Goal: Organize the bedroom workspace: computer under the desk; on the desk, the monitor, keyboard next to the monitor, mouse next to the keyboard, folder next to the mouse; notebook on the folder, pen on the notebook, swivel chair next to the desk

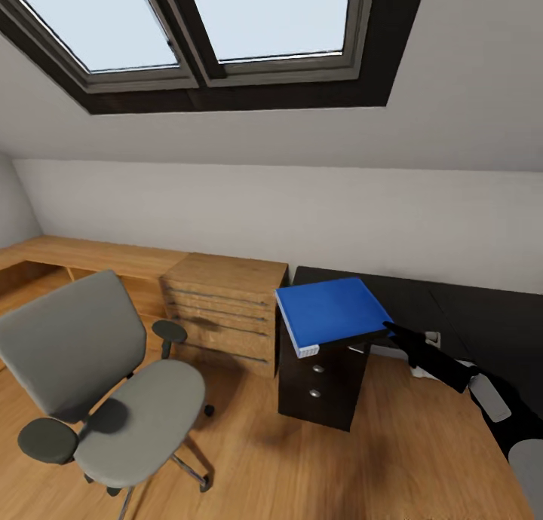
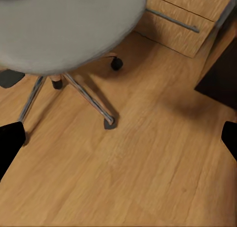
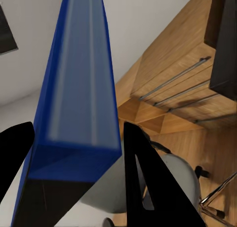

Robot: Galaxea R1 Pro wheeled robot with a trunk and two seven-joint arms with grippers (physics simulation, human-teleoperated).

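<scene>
The right claw (image 1: 391,328) reaches out from the lower right of the head view, its dark arm stretched low over the black counter (image 1: 483,316) toward the counter's left end. It is clamped on the near right corner of the folder (image 1: 332,313), which lies roughly flat, held just over the counter's end above the black drawers (image 1: 320,380) with their round silver knobs; whether the folder touches the top cannot be told. In the right wrist view the two black fingers (image 3: 143,182) stand on either side of the folder's (image 3: 79,103) dark spine, pressed close against it, with the blue cover running away edge-on.

The left claw (image 2: 118,138) hangs over the wooden floor (image 2: 148,177), its two black fingertips showing at opposite edges of the left wrist view, spread wide with nothing between them.

The swivel chair (image 1: 98,384) stands on the floor to the left of the counter, well apart from it, its grey seat bare; its chrome legs and casters (image 2: 109,122) show near the left claw. Between chair and counter a light wooden drawer unit (image 1: 222,309) sits against the white wall (image 1: 302,211), joined by a low wooden bench (image 1: 83,260) running left. Above, a dark-framed skylight (image 1: 219,30) is set in the sloped ceiling.
</scene>
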